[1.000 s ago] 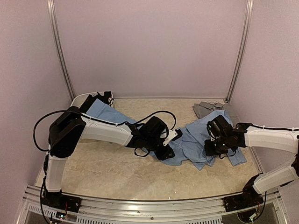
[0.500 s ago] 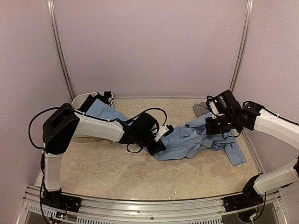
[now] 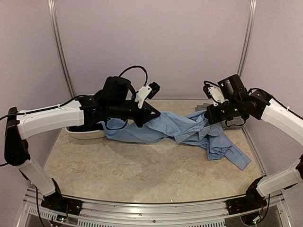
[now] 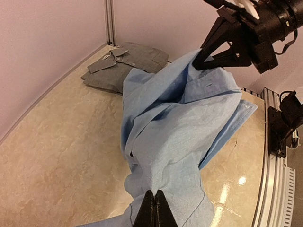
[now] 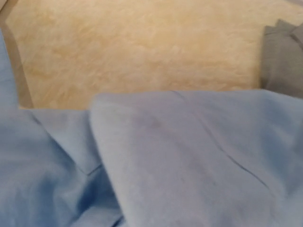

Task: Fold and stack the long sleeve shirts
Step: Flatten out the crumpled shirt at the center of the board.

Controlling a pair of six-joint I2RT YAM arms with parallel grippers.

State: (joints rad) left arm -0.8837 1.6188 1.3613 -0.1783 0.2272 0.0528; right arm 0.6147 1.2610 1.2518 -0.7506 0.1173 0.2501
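Note:
The light blue shirt point(image 3: 184, 130) hangs stretched between my two grippers above the table, one sleeve trailing down to the front right. My left gripper point(image 3: 157, 115) is shut on its left end; in the left wrist view the closed fingertips point(image 4: 155, 208) pinch the blue cloth point(image 4: 175, 123). My right gripper point(image 3: 208, 117) is shut on the shirt's right end, and the left wrist view shows it point(image 4: 201, 56) pinching the cloth's top. Blue cloth point(image 5: 180, 161) hides its fingers in the right wrist view. The grey shirt point(image 4: 125, 66) lies folded in the back right corner point(image 3: 202, 107). The black shirt is partly in view in the white tub.
A white tub point(image 3: 85, 134) stands at the back left, under the left arm. Pale walls with metal corner posts point(image 3: 244, 52) close in the table. An aluminium rail point(image 3: 142, 208) runs along the front edge.
Both grippers have risen and drawn apart, the left one up and back toward the left. The blue shirt came off the table and now hangs stretched between them.

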